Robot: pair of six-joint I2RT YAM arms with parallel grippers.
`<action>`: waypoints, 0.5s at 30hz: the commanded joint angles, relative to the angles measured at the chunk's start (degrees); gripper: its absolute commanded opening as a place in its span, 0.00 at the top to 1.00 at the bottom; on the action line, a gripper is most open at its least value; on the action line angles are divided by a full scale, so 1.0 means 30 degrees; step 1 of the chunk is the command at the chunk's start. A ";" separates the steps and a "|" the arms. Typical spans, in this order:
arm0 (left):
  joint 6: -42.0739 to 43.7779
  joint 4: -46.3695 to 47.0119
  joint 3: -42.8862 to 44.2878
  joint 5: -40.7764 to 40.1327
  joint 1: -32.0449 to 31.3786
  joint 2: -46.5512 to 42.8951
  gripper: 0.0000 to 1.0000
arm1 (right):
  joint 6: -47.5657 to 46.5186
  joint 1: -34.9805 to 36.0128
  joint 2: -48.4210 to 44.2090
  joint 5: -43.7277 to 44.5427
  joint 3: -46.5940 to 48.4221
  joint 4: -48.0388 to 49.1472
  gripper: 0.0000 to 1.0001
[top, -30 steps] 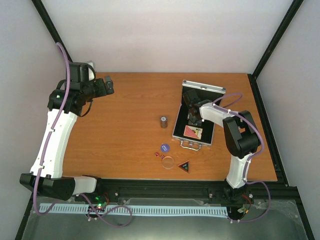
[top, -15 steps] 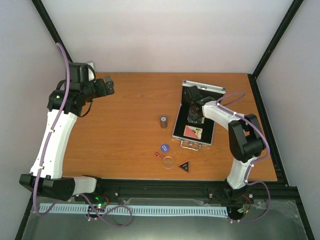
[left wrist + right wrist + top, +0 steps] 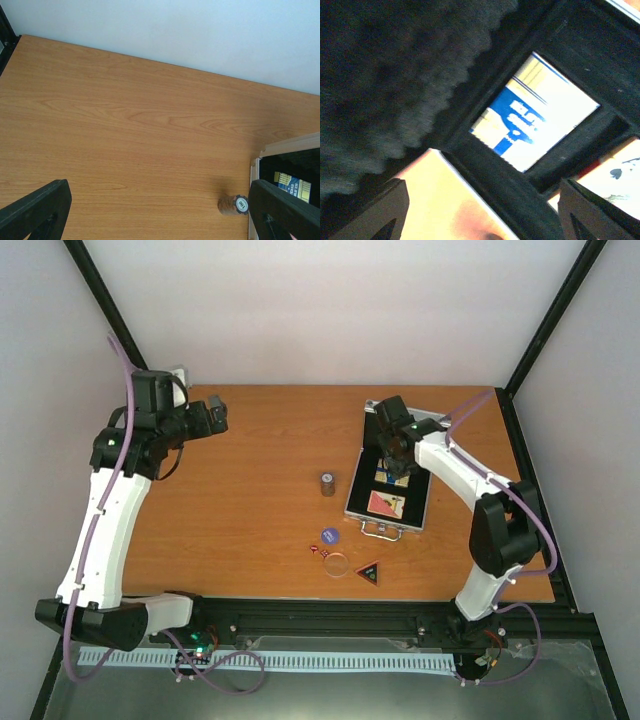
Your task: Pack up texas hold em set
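Observation:
The silver case (image 3: 357, 502) lies open at the right, its lid raised at the back. The red deck (image 3: 386, 504) and the blue-gold deck (image 3: 392, 477) lie in its black lining. My right gripper (image 3: 397, 455) hovers open and empty over the case's far half. In the right wrist view (image 3: 485, 215) it is just above the blue-gold deck (image 3: 540, 120). The dark cylinder (image 3: 327, 484) stands left of the case. The blue chip (image 3: 329, 535), red dice (image 3: 318, 551), clear disc (image 3: 338, 564) and black triangle (image 3: 369, 573) lie near the front. My left gripper (image 3: 215, 412) is open and empty at the far left.
The left wrist view shows the cylinder (image 3: 234, 204) beside the case's rim (image 3: 280, 148), with bare wood around it. The lid's grey foam (image 3: 395, 75) is close to the right gripper. Black frame posts stand at the table's corners.
My right gripper has moved from over the case's middle toward the lid, uncovering the blue-gold deck in the lining. The left arm has shifted only slightly.

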 commanded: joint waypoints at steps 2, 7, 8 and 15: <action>-0.0200 0.0435 0.0233 0.0229 -0.0086 -0.0531 0.00 | -0.8250 -0.0061 0.0997 -0.2171 -0.0961 -0.2467 0.23; -0.0216 0.0439 -0.0063 0.0057 -0.0086 -0.0736 0.00 | -1.3147 -0.0070 0.0220 -0.1656 -0.2745 -0.1763 0.30; -0.0245 0.0489 -0.0185 0.0069 -0.0086 -0.0795 0.00 | -1.3757 -0.0057 0.0143 -0.1390 -0.2826 -0.1696 0.30; -0.0306 0.0741 -0.0995 -0.0194 -0.0086 -0.0926 0.00 | -1.8004 -0.0012 -0.1001 0.0874 -0.2875 -0.0496 0.26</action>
